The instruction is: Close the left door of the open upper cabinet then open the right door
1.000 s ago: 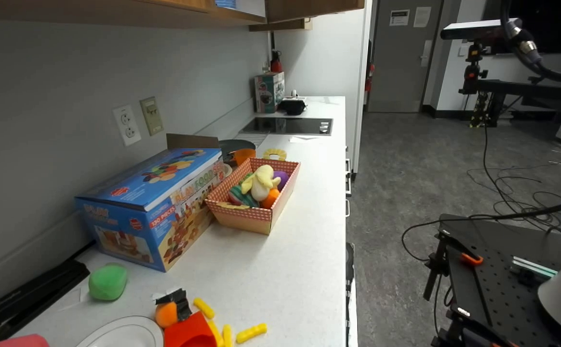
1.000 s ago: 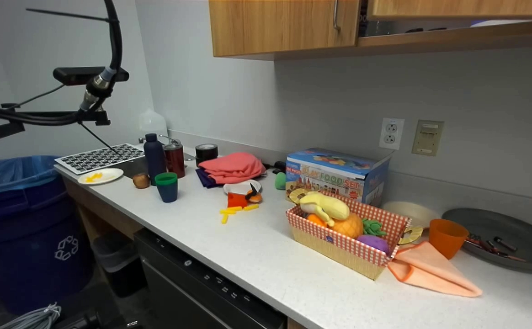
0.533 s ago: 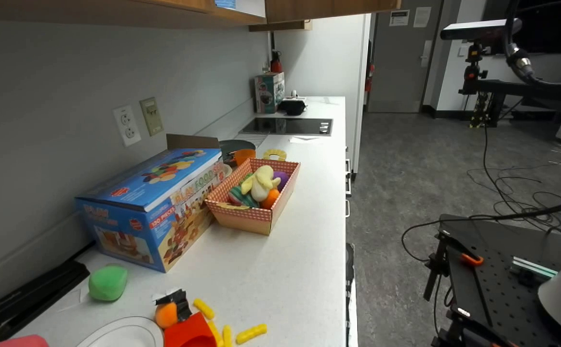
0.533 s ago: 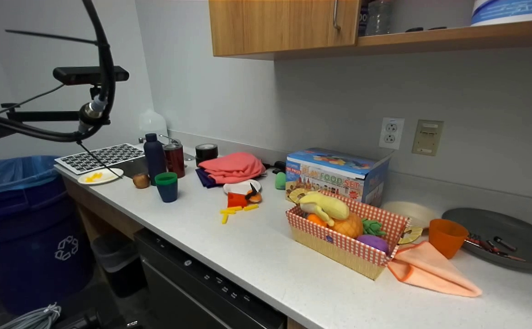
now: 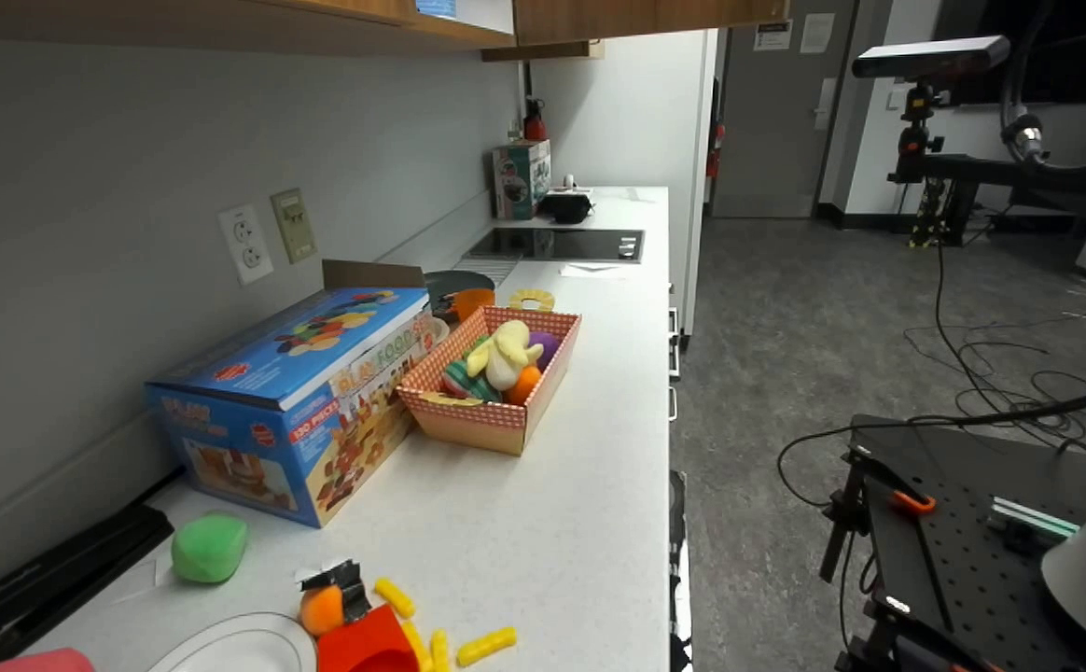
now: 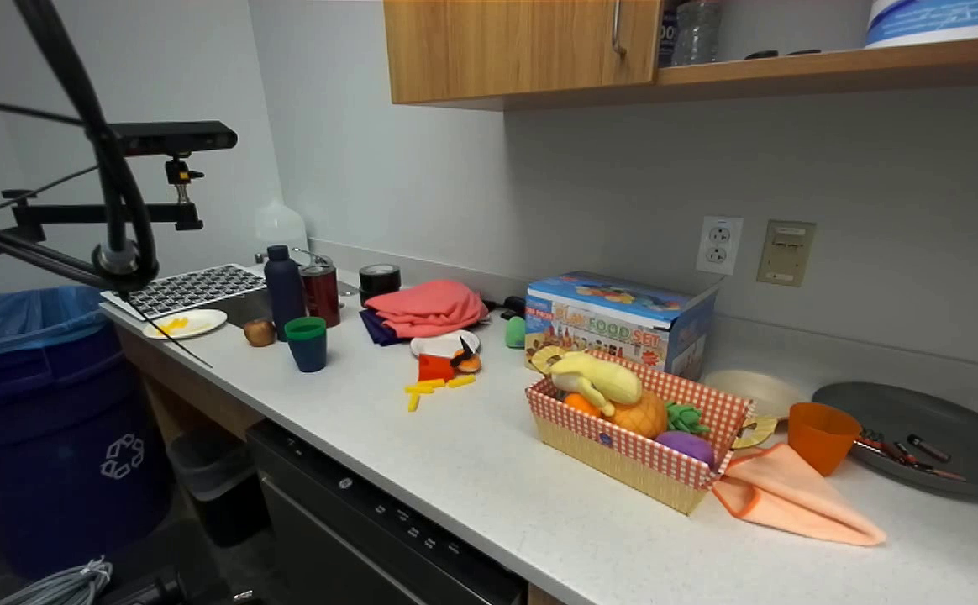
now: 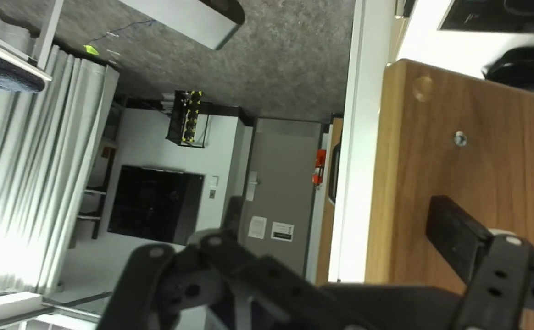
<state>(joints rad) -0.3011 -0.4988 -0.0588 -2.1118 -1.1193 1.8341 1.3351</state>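
**Tan wood upper cabinet (image 6: pixel 842 74): left door (image 6: pixel 523 50) flush, right door (image 5: pixel 646 17) swung out**

The cabinet hangs on the wall from twelve to two o'clock in an exterior view, above the white tabletop (image 6: pixel 455 470) and its gingham-lined basket (image 6: pixel 615 464). The left door lies flat in place, its metal handle (image 6: pixel 617 29) near the edge beside the uncovered bay. Both steps look done, or nearly so; whether more swing is wanted I cannot tell.

In the wrist view, which stands upside down, a wood panel fills three o'clock: by my reading, the right door's inner face. The pincer (image 7: pixel 340 211) reaches in from six o'clock, spread wide and clasping nothing. One of its fingers (image 7: pixel 453 238), at four o'clock, overlaps the panel, whose rounded edge shows between the two; contact cannot be made out.

The door should handle as a stiff board on hinges: easy to swing, bound to its arc, smooth enough for a pad to skid. Press the inner face near the free edge, outboard of the small screw (image 7: pixel 460 138), where leverage is best; clamping that edge hard could fight the arc. For the left door, the handle is the natural hold.
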